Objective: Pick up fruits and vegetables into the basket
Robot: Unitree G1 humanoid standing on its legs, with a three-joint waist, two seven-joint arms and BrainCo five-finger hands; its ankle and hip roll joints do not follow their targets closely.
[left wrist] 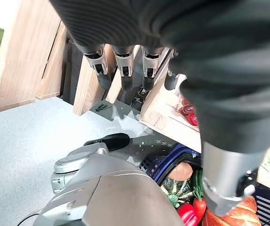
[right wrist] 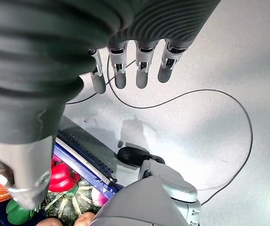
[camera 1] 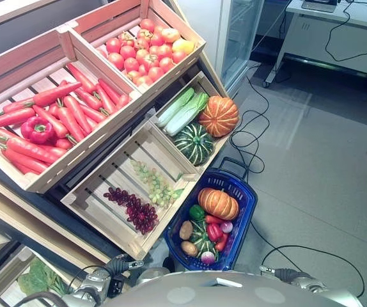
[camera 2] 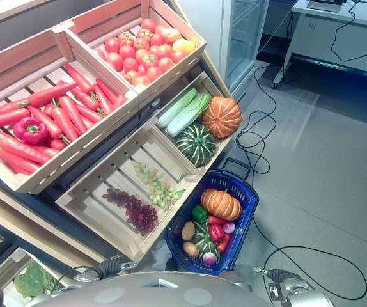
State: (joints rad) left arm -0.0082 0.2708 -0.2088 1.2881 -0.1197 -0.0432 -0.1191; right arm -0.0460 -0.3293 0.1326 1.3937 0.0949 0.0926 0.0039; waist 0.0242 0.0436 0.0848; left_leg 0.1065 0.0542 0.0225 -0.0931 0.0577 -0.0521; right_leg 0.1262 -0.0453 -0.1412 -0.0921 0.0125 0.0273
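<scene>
A blue basket (camera 1: 244,211) sits on the floor (camera 1: 324,173) just right of the near end of a wooden stand (camera 1: 49,185), its black handle (camera 1: 233,164) on the far side. In it lie an orange pumpkin (camera 1: 218,203), a green pepper (camera 1: 197,212), a small striped green squash (camera 1: 201,239), a red pepper (camera 1: 214,231), two potatoes (camera 1: 186,229) and a small purple-white bulb (camera 1: 208,257). On the stand, the far crates hold carrots (camera 1: 75,112) with a red bell pepper (camera 1: 38,130) on the left, and tomatoes (camera 1: 135,54) on the right. Nearer crates hold green grapes (camera 1: 153,182) and purple grapes (camera 1: 135,211), and to the right pale napa cabbages (camera 1: 182,110), an orange pumpkin (camera 1: 218,116) and a striped green pumpkin (camera 1: 194,143). The left hand (left wrist: 125,66) hangs by the stand's base, fingers straight and empty. The right hand (right wrist: 135,61) hangs over bare floor, fingers straight, holding nothing.
</scene>
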